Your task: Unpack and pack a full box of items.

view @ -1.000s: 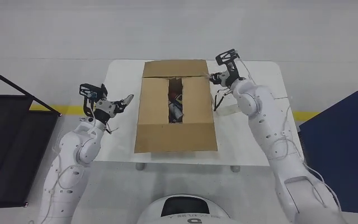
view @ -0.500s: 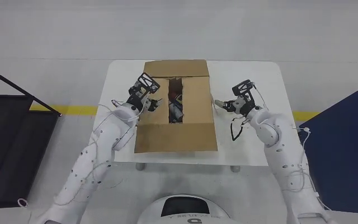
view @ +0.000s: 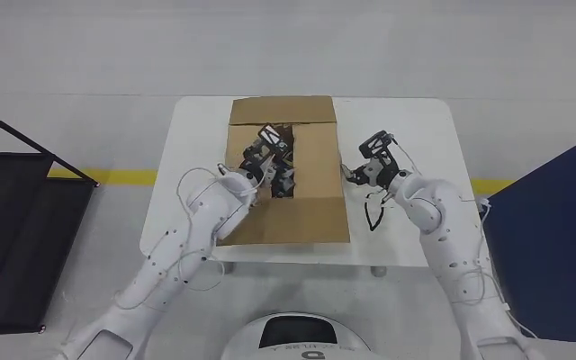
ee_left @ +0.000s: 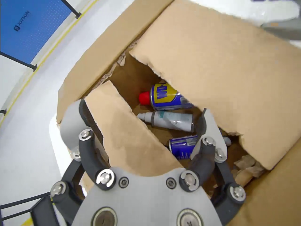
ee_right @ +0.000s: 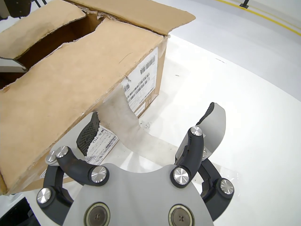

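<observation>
Your left gripper (ee_left: 138,128) is spread wide and holds nothing. It sits over the cardboard box (ee_left: 105,48) with the torn left flap (ee_left: 122,128) between its fingers: one finger is on the flap's outer side, and the other hangs in the gap between the left flap and the larger right flap (ee_left: 211,59). You cannot tell from these views whether either pad touches the cardboard.

Down through that gap, just beyond the inner finger, the contents lie on their sides:
- a blue-and-yellow spray can (ee_left: 164,97) with a red cap
- a white tube (ee_left: 169,121) just beside the spray can
- a blue can (ee_left: 183,145) nearest the finger, partly hidden by it
- crumpled brown paper (ee_left: 244,168) under the right flap's edge

Your right gripper (ee_right: 152,121) is also wide open and holds nothing. It sits low beside the box's right side wall, over the white table (ee_right: 235,95). One finger is just by a paper label (ee_right: 103,142) at the wall's lower edge, and the other stands clear over the tabletop.

From above, the box stands in the middle of the table with both long flaps lying nearly flat.
</observation>
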Controlling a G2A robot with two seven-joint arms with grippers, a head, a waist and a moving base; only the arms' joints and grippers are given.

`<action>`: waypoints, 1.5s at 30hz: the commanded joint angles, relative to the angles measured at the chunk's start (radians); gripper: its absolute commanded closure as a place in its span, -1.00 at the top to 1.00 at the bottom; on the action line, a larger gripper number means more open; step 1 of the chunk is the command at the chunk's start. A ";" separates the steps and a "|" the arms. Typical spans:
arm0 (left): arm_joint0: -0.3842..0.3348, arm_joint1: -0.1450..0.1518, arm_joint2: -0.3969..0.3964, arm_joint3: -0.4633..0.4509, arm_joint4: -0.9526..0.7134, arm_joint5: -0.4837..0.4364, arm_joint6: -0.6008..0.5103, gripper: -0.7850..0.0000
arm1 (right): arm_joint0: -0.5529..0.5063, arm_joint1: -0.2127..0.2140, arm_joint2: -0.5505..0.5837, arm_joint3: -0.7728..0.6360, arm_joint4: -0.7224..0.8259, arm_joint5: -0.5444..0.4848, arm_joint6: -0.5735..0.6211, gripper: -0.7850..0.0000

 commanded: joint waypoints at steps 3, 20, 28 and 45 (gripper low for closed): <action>0.031 0.000 -0.014 -0.025 -0.034 -0.015 0.112 1.00 | 0.009 0.003 -0.005 0.013 0.019 -0.036 -0.001 1.00; 0.022 -0.020 0.059 0.037 0.220 0.080 0.009 1.00 | 0.030 0.013 -0.030 0.063 0.029 -0.070 -0.004 1.00; -0.055 -0.062 0.137 0.119 0.162 0.096 0.001 1.00 | 0.036 0.015 -0.054 0.083 0.026 -0.076 -0.021 1.00; 0.065 -0.056 0.033 -0.028 0.244 0.207 0.157 1.00 | 0.012 0.028 -0.059 0.074 0.012 -0.087 -0.053 1.00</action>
